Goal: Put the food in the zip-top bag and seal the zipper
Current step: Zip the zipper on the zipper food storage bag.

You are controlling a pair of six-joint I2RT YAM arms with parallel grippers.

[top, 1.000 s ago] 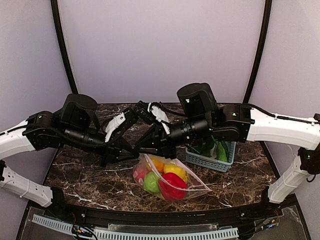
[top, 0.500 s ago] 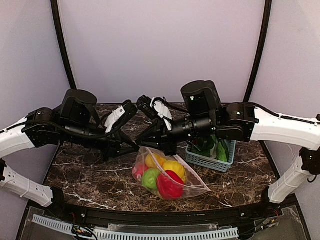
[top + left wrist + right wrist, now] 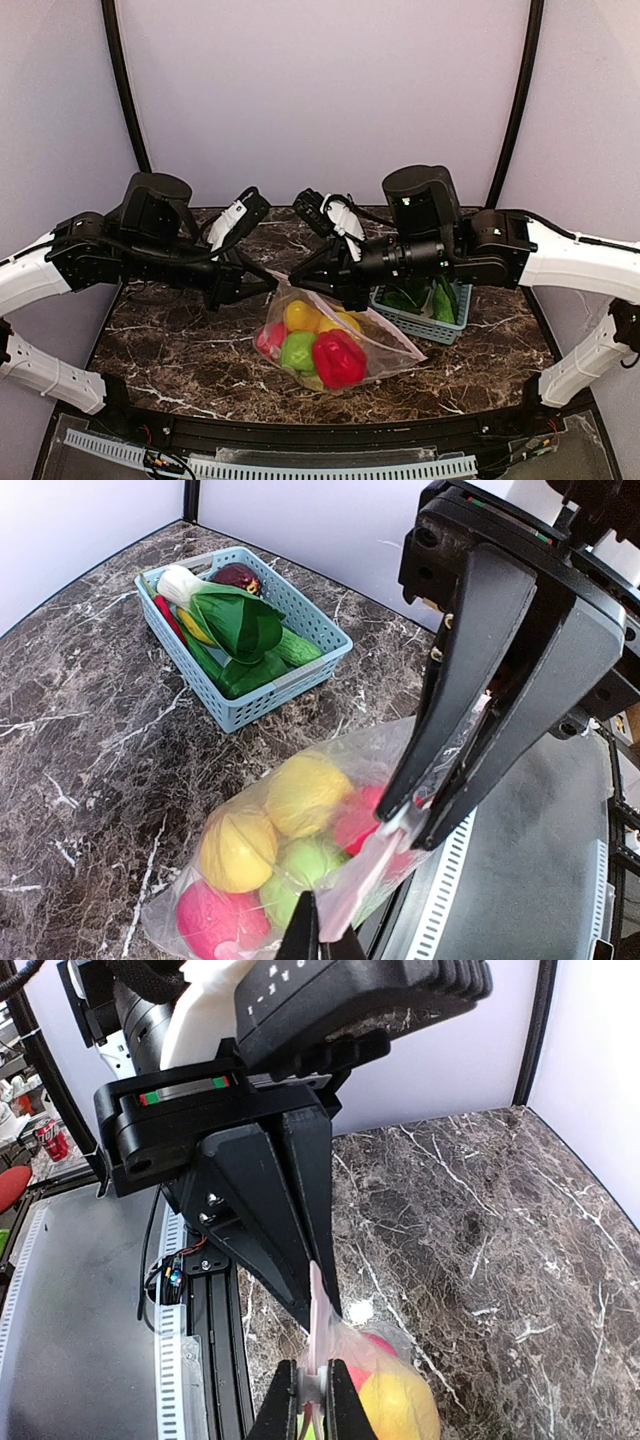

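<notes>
Here the left gripper (image 3: 320, 942) and right gripper (image 3: 312, 1395) are both clenched on the pinkish zipper (image 3: 365, 868), close beside each other. Below them the zip-top bag (image 3: 388, 345), with the food (image 3: 300, 350) inside, sits on the marble table (image 3: 170, 350) just beside the blue basket (image 3: 420, 322).

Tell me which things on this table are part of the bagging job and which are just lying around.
Job: zip-top bag, zipper, food inside it, left gripper, right gripper.
Lying about: blue basket, green leafy vegetable, dark red fruit.
</notes>
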